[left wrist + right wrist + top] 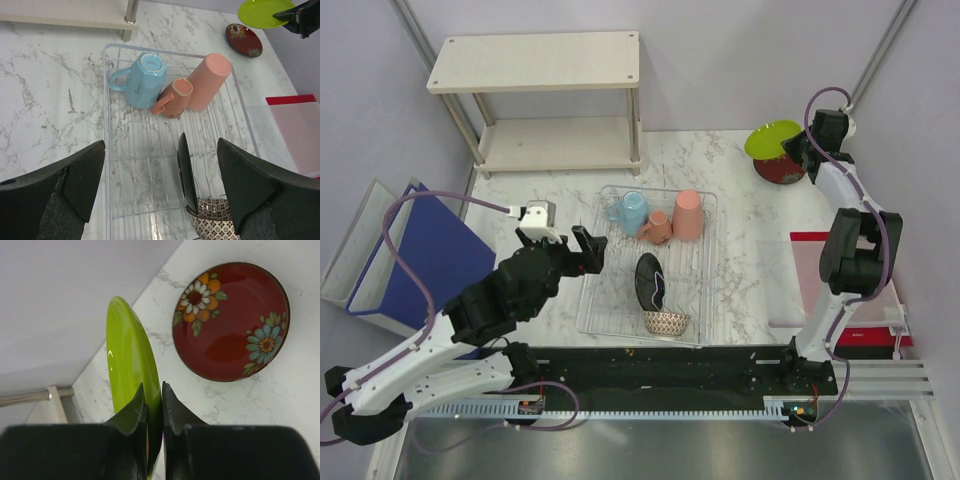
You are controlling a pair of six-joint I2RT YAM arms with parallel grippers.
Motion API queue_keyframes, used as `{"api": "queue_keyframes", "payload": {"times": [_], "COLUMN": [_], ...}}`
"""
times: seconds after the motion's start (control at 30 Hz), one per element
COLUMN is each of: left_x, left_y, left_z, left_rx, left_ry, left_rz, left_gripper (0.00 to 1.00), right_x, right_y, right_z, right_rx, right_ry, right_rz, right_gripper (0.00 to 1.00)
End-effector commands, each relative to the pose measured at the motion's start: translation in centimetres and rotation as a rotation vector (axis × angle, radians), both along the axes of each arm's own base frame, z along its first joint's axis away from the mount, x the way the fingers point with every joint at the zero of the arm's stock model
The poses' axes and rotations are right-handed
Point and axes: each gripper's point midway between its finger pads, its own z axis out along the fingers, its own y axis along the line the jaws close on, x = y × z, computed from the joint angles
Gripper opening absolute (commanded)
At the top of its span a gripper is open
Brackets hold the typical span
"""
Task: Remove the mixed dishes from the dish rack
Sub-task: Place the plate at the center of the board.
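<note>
The right gripper (154, 405) clamps the green plate (127, 355) by its rim near the red plate (232, 322), outside the rack (106, 100). The left gripper (160, 167) gapes over the rack, where the upright black plate (184, 170), probably stiff, slick and breakable, is best pinched at its top edge.

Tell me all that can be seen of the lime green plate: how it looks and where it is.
The lime green plate is small, round and glossy, plain in colour, like glazed ceramic. It is outside the dish rack, held tilted on edge over the far right corner of the table, close to the dark red flowered plate lying flat there. The right gripper pinches its rim between both fingers. Whether it touches anything else cannot be told.
</note>
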Motion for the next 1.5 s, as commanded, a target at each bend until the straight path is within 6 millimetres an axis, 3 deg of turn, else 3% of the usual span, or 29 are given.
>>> {"api": "queue_keyframes", "payload": {"times": [0.0,0.3,0.53,0.67,0.8,1.1,1.2,1.23,1.33,1.4,1.47], "left_x": [0.8,1.7,2.1,2.1,2.2,2.6,2.6,2.6,2.7,2.7,2.7], "left_y": [0.0,-0.7,-1.3,-1.2,-1.3,-1.9,-2.1,-2.1,-2.3,-2.4,-2.4], "left_z": [-1.1,-1.8,-2.2,-2.5,-2.6,-3.1,-3.5,-3.5,-3.8,-3.8,-3.8], "left_rx": [0.052,0.108,0.123,0.124,0.121,0.139,0.146,0.145,0.146,0.147,0.146], "left_ry": [0.007,-0.002,-0.001,0.003,0.001,0.013,0.023,0.024,0.031,0.033,0.034], "left_rz": [0.034,0.04,0.031,0.033,0.035,0.027,0.025,0.022,0.018,0.018,0.015], "left_gripper": [0.98,0.98,0.98,0.98,0.99,0.99,0.99,0.99,0.99,0.99,0.99], "right_x": [3.0,6.0,7.6,7.7,7.9,7.4,7.2,7.4,7.1,6.8,6.5], "right_y": [-1.1,-2.0,-3.1,-4.2,-5.0,-5.6,-5.6,-5.6,-5.7,-5.8,-6.1], "right_z": [-1.1,-6.4,-8.5,-9.7,-9.7,-12.9,-14.3,-14.1,-15.0,-15.0,-14.9], "right_rx": [0.08,0.092,0.067,0.063,0.123,0.165,0.166,0.16,0.147,0.13,0.113], "right_ry": [-0.04,-0.006,0.016,0.02,-0.044,0.0,0.039,0.04,0.075,0.092,0.113], "right_rz": [0.069,0.086,0.069,0.043,0.023,0.017,0.03,0.034,0.039,0.041,0.036], "right_gripper": [0.0,0.0,0.0,0.0,0.0,0.0,0.14,0.27,0.48,0.58,0.61]}}
